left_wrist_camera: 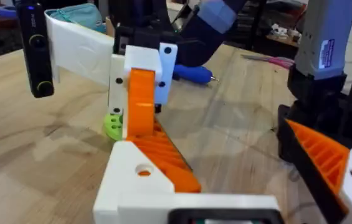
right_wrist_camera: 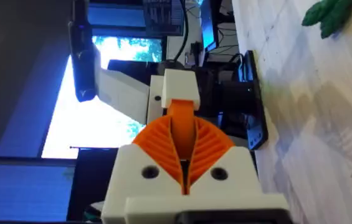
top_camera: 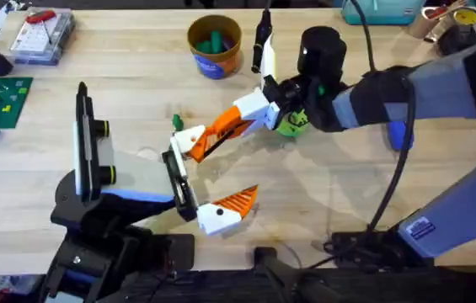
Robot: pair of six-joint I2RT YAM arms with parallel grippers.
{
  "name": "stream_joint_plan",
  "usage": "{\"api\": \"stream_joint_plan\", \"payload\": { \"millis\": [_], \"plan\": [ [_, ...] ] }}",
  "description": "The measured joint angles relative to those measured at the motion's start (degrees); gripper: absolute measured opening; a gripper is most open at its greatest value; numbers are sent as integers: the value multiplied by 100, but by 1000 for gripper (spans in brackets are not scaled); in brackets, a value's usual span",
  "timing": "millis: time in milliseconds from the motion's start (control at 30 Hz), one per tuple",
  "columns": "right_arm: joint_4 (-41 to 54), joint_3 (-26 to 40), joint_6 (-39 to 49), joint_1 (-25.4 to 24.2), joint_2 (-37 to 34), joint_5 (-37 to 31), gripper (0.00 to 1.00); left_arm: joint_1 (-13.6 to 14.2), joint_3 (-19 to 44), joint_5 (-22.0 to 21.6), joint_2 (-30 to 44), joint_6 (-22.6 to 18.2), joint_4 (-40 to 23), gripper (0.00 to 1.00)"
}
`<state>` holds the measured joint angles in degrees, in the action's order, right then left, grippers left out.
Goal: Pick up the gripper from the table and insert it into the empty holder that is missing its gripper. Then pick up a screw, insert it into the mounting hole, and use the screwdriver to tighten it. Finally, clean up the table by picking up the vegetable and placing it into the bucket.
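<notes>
Wooden counter [top_camera: 347, 202]; centre frame, right end effector [top_camera: 239, 120] closed next to gripper [top_camera: 215, 137], tip hiding holder [top_camera: 189, 139]; left end effector [top_camera: 195, 181] spread wide.

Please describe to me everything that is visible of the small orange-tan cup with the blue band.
The small round orange-tan cup stands upright on the far part of the light wooden table. Its wall looks like smooth plastic, with a dark blue band low on the side that faces the camera. The mouth is open, without a lid, and some green pieces lie inside; I cannot tell what they are. Besides the table and these pieces, nothing touches it.
</notes>
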<state>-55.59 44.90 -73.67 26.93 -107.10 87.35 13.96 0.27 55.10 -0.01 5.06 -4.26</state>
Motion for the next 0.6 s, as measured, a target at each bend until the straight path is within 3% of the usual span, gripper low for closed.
{"api": "stream_joint_plan", "payload": {
  "millis": [600],
  "plan": [
    [-493, -1040, -95, -47, 716, -114, 12, 36, 0, 209, 0, 79, -13, 994]
  ]
}}
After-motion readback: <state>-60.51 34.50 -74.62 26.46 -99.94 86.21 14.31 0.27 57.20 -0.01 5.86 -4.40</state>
